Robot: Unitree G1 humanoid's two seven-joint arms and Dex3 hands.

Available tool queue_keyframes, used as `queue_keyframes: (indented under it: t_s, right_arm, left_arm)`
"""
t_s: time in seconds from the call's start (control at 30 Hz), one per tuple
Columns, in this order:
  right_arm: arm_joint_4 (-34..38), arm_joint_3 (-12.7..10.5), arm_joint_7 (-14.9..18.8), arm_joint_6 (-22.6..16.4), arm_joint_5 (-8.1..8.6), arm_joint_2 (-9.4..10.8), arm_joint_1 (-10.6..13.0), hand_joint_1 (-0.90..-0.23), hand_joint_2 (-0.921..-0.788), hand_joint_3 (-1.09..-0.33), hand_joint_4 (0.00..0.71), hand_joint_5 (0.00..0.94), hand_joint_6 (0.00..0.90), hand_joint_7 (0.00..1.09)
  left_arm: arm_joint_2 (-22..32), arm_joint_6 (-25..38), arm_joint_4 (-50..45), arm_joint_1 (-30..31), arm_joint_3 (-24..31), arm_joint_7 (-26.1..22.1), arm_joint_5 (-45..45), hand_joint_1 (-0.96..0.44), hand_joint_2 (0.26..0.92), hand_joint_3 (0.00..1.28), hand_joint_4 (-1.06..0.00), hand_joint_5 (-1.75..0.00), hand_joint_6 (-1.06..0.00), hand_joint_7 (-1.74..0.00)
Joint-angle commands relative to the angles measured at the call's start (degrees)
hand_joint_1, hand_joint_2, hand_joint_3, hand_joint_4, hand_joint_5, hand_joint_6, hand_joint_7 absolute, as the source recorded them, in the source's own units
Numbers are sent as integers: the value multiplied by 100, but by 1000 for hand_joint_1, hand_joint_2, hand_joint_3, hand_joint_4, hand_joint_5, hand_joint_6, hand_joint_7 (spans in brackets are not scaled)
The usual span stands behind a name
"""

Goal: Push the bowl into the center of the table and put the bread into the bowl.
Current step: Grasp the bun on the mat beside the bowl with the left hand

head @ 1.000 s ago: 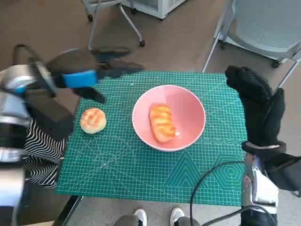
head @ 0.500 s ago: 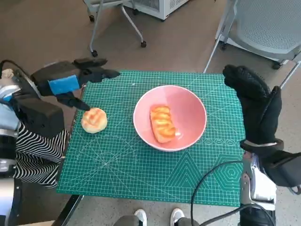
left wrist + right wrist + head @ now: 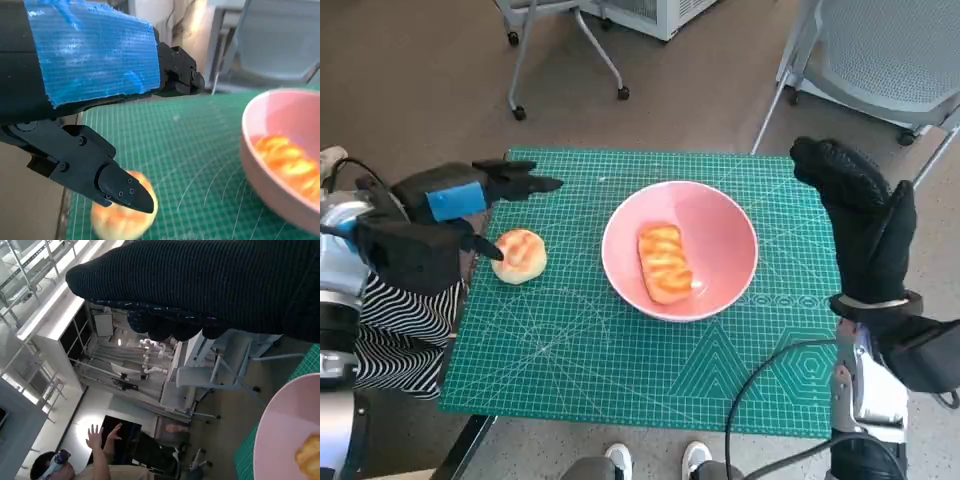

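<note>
Bread first: I see a long braided loaf (image 3: 665, 262) lying inside the pink bowl (image 3: 725, 218), and a second piece, a round bun (image 3: 518, 256), sitting on the green cutting mat (image 3: 620, 370) just off the bowl's left side, apart from it. The bowl rests near the middle of the mat, which covers the desk.

My left hand (image 3: 470, 195) hangs over the mat's left edge beside the bun. Its fingers (image 3: 525, 184) are spread and stretched toward the far side of the mat, and a lower finger points down close to the bun. In the left wrist view that fingertip (image 3: 122, 191) overlaps the top of the blurred bun (image 3: 120, 220), but I cannot tell whether it touches. The hand holds nothing.

My right hand (image 3: 860, 225) stands upright at the mat's right edge, near the bowl but clear of it, fingers extended and empty. In the right wrist view the glove (image 3: 210, 285) spans the top, with the bowl rim (image 3: 270, 425) below it and a person (image 3: 95, 460) with raised hands in the background.

An office chair (image 3: 890, 50) stands beyond the desk's far right corner.
</note>
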Motion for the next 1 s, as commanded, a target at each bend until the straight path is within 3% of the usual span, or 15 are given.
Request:
queue_keyframes:
  t_s: [0.03,0.43,0.7,1.0]
  right_arm:
    - [33,-13,52,98,53,-43,83,-711,-921,-690,203,1,82,543]
    - [-64,-43,45,152,59,-81,150,-717,-921,-689,203,1,83,543]
    - [-108,-58,3,174,0,-106,177,-719,-921,-688,201,0,83,542]
    - [-147,-69,-6,225,36,-89,178,-718,-921,-688,200,0,84,541]
  left_arm:
    - [-102,222,45,55,-149,-162,136,-140,740,5,-94,0,-278,-33]
    - [-343,583,588,-40,-448,-263,432,-67,758,9,-95,-3,-269,-8]
    - [-547,616,1285,-218,-651,3,757,-19,764,7,-134,-11,-293,-11]
    - [-765,638,1970,-287,-1246,964,1579,-2,767,5,-243,-20,-356,-20]
